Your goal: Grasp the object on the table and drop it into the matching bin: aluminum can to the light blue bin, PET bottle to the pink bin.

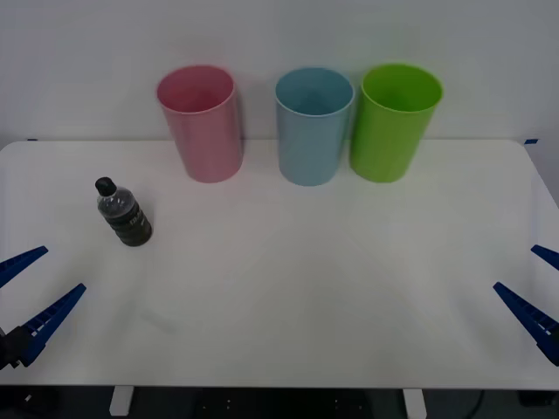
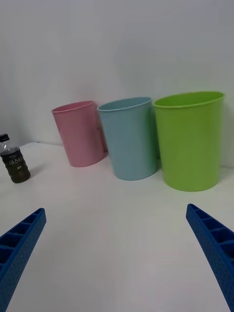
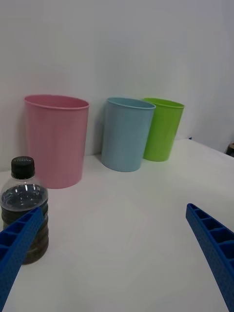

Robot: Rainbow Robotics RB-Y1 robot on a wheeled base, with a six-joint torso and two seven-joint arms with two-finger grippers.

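The PET bottle (image 1: 124, 213), small and clear with dark contents and a black cap, stands upright on the left part of the white table (image 1: 288, 288). At the back stand the pink bin (image 1: 201, 122) and, to its right, the light blue bin (image 1: 313, 125). My left gripper (image 1: 31, 288) is open at the table's front left, a short way in front of the bottle (image 3: 24, 214), which stands just beyond one of its fingers (image 3: 17, 251). My right gripper (image 1: 534, 292) is open at the front right edge, far from the bottle (image 2: 13, 165).
A green bin (image 1: 396, 120) stands right of the light blue one, close beside it. All three bins line up along the table's far edge against a white wall. The table's middle and front are bare.
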